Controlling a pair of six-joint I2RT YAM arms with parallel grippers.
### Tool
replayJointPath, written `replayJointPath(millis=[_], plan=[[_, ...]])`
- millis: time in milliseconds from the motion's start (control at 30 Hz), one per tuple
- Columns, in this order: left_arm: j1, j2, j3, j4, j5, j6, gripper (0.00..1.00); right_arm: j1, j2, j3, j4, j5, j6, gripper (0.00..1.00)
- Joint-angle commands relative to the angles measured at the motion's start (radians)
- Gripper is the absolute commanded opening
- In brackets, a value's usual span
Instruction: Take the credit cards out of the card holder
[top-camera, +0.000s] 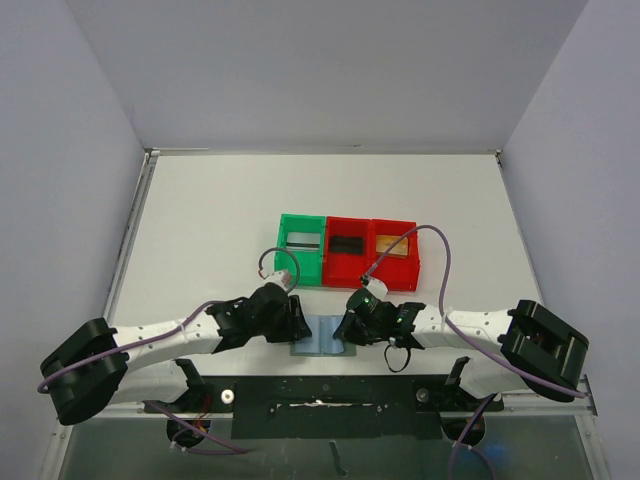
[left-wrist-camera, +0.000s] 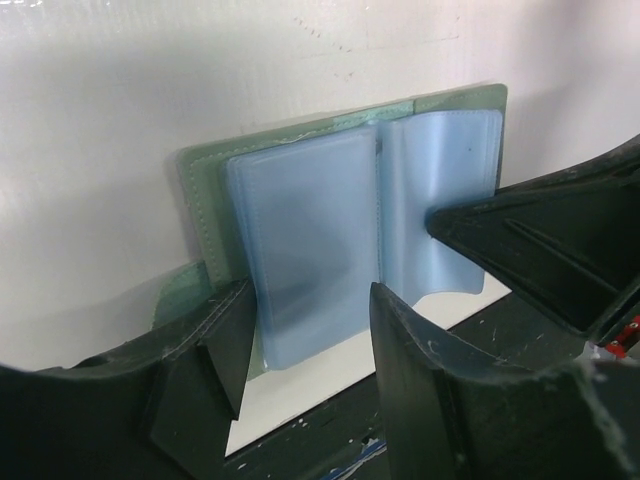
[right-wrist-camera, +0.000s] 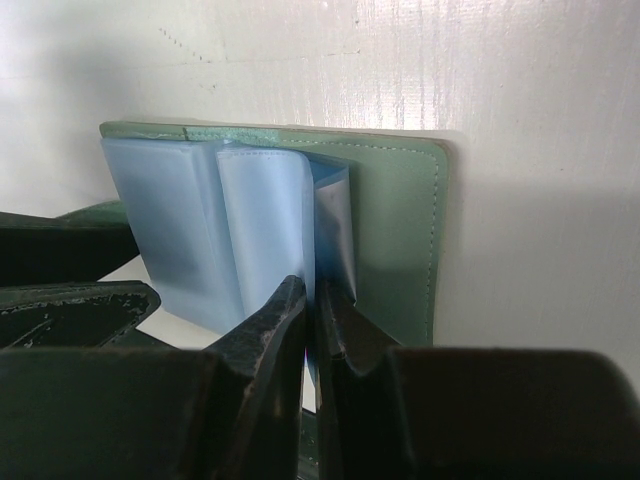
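The card holder (right-wrist-camera: 395, 215) has a soft grey-green cover with a line of pale stitching running along its edge. Its inner pockets (left-wrist-camera: 300, 240) are a plain, milky pale blue, and I can make out no print on them. One bin (top-camera: 301, 221) is bright green. The middle bin (top-camera: 348, 225) is red with a dark inside, and the right-hand bin (top-camera: 395, 228) is red with an amber-brown inside. The table (top-camera: 220, 230) is white and the walls (top-camera: 60, 150) are pale lavender-grey. The left arm (top-camera: 160, 338) and the right arm (top-camera: 470, 325) are white with black joints. The left gripper (left-wrist-camera: 310, 300) and the right gripper (right-wrist-camera: 312, 290) are matt black, flecked with pale scuffs. The cables (top-camera: 445, 270) are purple.
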Motion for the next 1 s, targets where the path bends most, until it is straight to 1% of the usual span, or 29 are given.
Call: replayJointPath(millis=[0,100,200,333,400,467,500,533,633,667,767,900,967], plan=[[-0.005,0.038,0.001,0.126,0.039,-0.026,0.45,-0.002,0.015,0.004,-0.014,0.015,-0.002,0.08],[-0.006,0.062,-0.024,0.204,0.076,-0.051,0.34,-0.003,0.023,0.002,0.006,0.0,-0.011,0.08],[-0.006,0.065,-0.026,0.243,0.085,-0.054,0.27,-0.003,0.038,0.009,0.009,-0.006,-0.018,0.08],[-0.006,0.061,0.0,0.188,0.052,-0.044,0.23,-0.002,0.035,0.017,-0.003,0.0,-0.018,0.08],[-0.006,0.051,0.008,0.149,0.034,-0.036,0.18,-0.001,0.019,0.021,-0.018,0.011,-0.02,0.08],[-0.006,0.035,0.018,0.108,0.016,-0.025,0.17,-0.002,-0.002,0.033,-0.044,0.027,-0.032,0.09],[-0.006,0.026,0.024,0.085,0.006,-0.018,0.17,-0.003,-0.015,0.046,-0.082,0.043,-0.038,0.11],[-0.006,0.015,0.033,0.06,-0.008,-0.012,0.18,-0.003,-0.03,0.062,-0.124,0.074,-0.041,0.15],[-0.006,-0.023,0.06,-0.03,-0.048,0.008,0.21,-0.003,-0.086,0.109,-0.253,0.151,-0.05,0.33],[-0.006,-0.037,0.068,-0.057,-0.06,0.013,0.23,-0.005,-0.109,0.126,-0.294,0.18,-0.05,0.37],[-0.004,-0.086,0.097,-0.124,-0.097,0.03,0.31,-0.009,-0.181,0.16,-0.389,0.248,-0.056,0.52],[-0.003,-0.159,0.136,-0.197,-0.142,0.056,0.44,-0.025,-0.279,0.212,-0.52,0.352,-0.079,0.63],[-0.001,-0.192,0.165,-0.243,-0.184,0.068,0.5,-0.038,-0.325,0.241,-0.542,0.402,-0.128,0.66]])
